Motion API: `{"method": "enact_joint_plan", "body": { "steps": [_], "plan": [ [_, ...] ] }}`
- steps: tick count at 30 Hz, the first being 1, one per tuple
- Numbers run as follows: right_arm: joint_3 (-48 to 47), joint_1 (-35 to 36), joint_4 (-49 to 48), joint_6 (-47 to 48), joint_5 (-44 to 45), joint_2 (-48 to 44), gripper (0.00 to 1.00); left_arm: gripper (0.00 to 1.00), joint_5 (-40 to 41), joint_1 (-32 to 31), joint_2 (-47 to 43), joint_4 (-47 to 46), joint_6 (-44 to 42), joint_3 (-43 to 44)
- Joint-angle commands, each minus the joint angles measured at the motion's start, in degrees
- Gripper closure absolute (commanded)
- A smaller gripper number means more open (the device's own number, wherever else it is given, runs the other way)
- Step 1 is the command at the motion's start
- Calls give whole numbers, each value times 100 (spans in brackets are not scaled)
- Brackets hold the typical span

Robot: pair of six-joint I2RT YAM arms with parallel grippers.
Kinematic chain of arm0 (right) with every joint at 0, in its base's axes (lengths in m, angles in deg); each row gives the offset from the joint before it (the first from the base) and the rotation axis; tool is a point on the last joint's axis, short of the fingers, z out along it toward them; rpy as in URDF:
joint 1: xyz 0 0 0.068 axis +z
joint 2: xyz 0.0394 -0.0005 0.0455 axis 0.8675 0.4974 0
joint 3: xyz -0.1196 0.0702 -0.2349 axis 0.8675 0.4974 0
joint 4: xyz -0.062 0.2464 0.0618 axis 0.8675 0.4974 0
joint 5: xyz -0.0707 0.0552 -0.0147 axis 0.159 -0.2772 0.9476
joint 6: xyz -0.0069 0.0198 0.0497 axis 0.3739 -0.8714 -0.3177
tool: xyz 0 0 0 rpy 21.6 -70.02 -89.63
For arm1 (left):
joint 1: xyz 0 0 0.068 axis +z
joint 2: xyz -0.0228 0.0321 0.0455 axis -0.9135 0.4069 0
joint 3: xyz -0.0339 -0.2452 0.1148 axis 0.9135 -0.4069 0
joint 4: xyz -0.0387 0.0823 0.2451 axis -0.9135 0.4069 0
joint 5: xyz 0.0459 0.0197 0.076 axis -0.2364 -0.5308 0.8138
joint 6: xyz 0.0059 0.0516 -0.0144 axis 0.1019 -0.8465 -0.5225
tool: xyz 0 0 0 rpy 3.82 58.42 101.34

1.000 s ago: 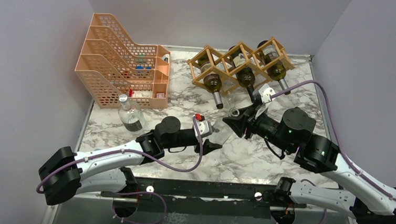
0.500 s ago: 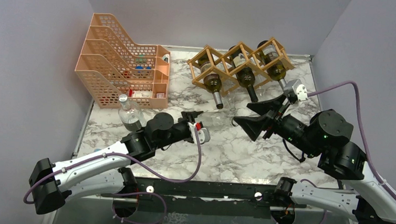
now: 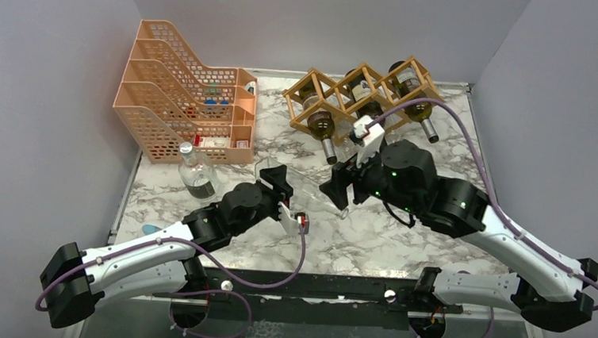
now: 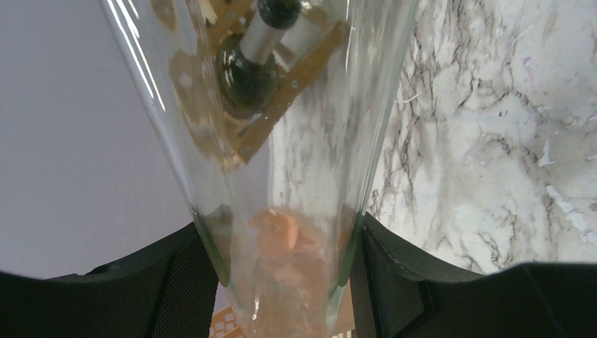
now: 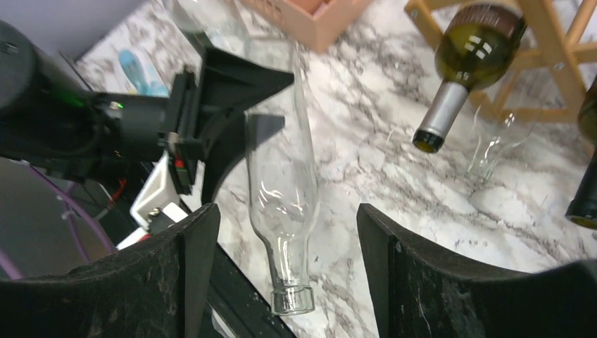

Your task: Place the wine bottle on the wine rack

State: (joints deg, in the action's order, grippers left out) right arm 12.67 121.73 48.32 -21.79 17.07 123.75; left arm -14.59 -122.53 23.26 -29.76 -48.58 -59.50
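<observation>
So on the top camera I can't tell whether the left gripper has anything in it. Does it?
Observer: Yes. In the left wrist view, the left gripper is shut on a clear glass bottle, gripping it near its base.
Operator: Which way does the bottle's neck point?
Observer: The right wrist view shows the neck pointing toward the right gripper. That gripper is open, with a finger on either side of the neck and a gap on both sides.

We see bright, even light, soft shadows on the white marbled surface (image 3: 354, 238), and glare streaks along the clear glass bottle (image 4: 281, 176).
</observation>
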Motion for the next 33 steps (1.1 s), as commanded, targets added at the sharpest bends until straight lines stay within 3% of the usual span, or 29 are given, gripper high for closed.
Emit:
{"method": "enact_joint_plan", "body": {
  "steps": [1,11,26,30,33],
  "plan": [
    [139,39,265,-116,-280,213,25,100,266,-20,-386,-1172,-778,-194],
    [691,38,-333,-245,-1012,806,25,100,162,-41,-549,-1262,-984,-371],
    [807,40,-930,-422,-1042,1359,27,100,74,-77,-671,-1262,-1096,-414],
    [838,39,-1015,-518,-922,1374,37,100,71,-77,-676,-1262,-1083,-407],
    [850,39,-1082,-542,-810,1333,63,100,75,-77,-669,-1265,-972,-389]
  ]
}}
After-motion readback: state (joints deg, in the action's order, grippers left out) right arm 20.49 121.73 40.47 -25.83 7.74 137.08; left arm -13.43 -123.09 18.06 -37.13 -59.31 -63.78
